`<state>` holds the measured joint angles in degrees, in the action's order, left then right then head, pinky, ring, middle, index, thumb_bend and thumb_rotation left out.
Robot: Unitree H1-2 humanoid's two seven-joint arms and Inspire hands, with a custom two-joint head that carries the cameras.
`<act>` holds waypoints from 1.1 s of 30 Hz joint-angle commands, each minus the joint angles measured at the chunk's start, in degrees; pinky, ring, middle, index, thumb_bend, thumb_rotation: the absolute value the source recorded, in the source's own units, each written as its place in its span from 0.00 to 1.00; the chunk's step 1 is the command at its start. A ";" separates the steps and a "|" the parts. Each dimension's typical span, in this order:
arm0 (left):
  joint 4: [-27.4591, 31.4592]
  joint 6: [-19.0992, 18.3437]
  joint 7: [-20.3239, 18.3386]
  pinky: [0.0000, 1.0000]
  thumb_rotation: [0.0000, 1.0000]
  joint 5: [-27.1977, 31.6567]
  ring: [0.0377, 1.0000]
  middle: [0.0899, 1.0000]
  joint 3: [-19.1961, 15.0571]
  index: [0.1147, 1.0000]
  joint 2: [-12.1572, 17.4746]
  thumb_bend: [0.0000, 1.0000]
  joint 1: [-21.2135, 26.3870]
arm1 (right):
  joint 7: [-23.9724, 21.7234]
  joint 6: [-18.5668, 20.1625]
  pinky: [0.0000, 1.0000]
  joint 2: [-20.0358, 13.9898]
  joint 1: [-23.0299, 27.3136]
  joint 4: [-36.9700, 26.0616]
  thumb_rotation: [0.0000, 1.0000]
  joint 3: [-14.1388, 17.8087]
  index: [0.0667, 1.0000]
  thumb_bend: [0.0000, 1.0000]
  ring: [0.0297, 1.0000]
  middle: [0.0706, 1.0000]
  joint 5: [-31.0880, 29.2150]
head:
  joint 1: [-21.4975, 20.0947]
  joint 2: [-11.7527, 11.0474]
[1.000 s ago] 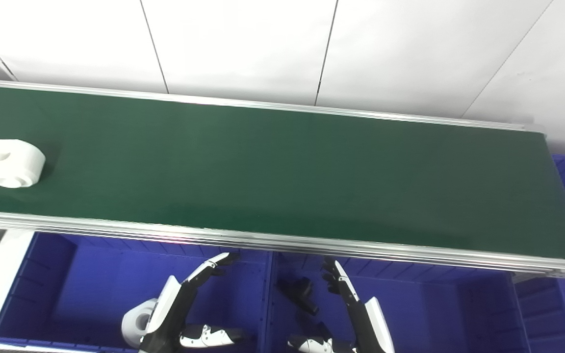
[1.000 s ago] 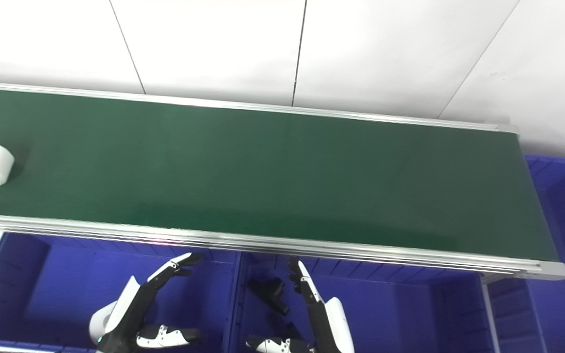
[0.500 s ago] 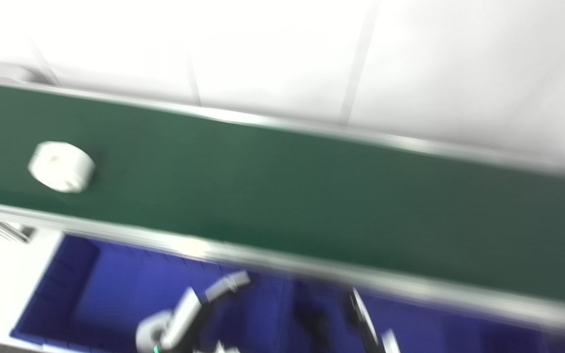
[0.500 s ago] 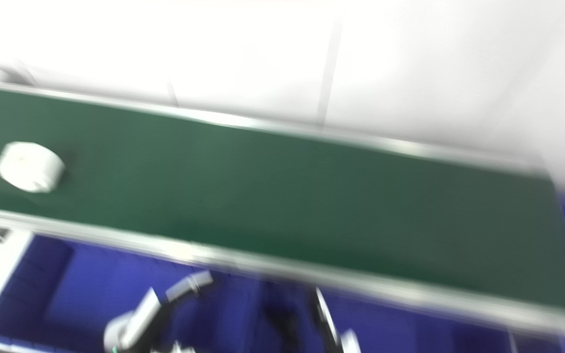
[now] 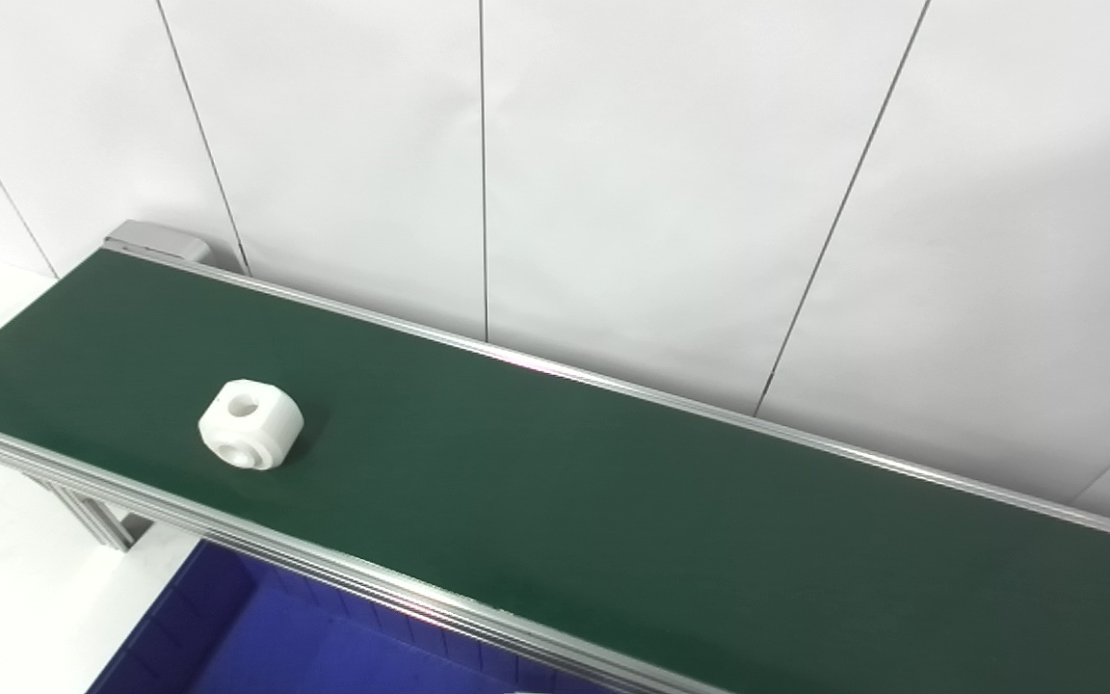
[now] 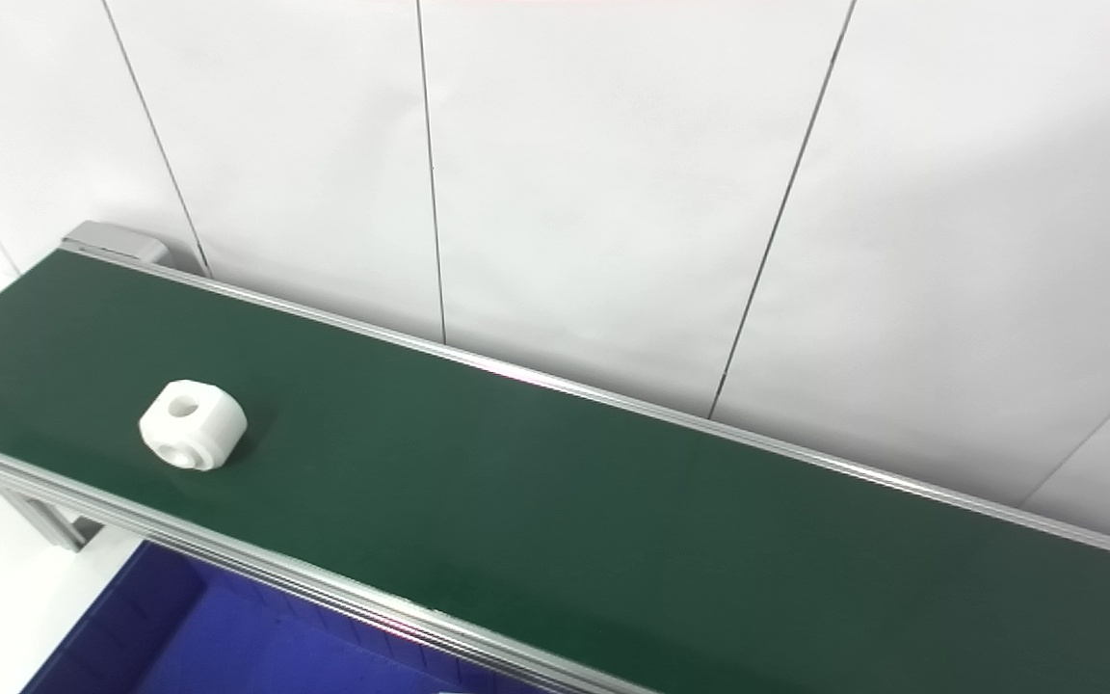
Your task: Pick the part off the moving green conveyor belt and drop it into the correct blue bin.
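Before white panelled wall [image 5: 613,173]: green conveyor belt [image 5: 613,501], white part [image 5: 251,424] aboard

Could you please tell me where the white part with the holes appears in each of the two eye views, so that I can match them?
Left eye view: the white part lies on the green belt, left of centre, near the belt's front rail.
Right eye view: the same part sits further left in the picture.
Shared landmark: the grey end cap at the belt's far left corner.

Robot's body out of view.
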<state>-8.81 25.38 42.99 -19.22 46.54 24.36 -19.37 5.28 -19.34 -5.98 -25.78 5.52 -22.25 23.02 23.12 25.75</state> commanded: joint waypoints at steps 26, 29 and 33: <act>38.39 -0.78 -27.06 0.66 0.55 5.72 0.75 0.79 -30.12 0.71 10.70 0.80 1.18 | 1.36 -6.39 0.92 2.73 0.58 -0.08 0.37 0.03 0.98 0.90 0.90 0.92 0.52 | -2.72 3.38; 38.86 -4.94 -31.50 0.70 0.55 4.66 0.78 0.82 -34.70 0.74 10.00 0.80 1.86 | 1.23 -6.71 0.92 2.51 0.86 0.00 0.36 0.05 0.99 0.89 0.90 0.92 0.34 | -2.24 3.70; 36.60 -10.41 -37.23 0.71 0.47 2.63 0.80 0.85 -39.62 0.78 10.02 0.74 5.46 | 1.02 -6.76 0.92 2.28 1.11 0.06 0.35 0.15 0.99 0.89 0.91 0.92 -0.02 | -0.97 4.05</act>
<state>27.88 16.23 7.49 -15.74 8.59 33.64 -16.30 5.99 -22.80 -3.84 -24.92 6.43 -22.24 23.50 21.62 29.62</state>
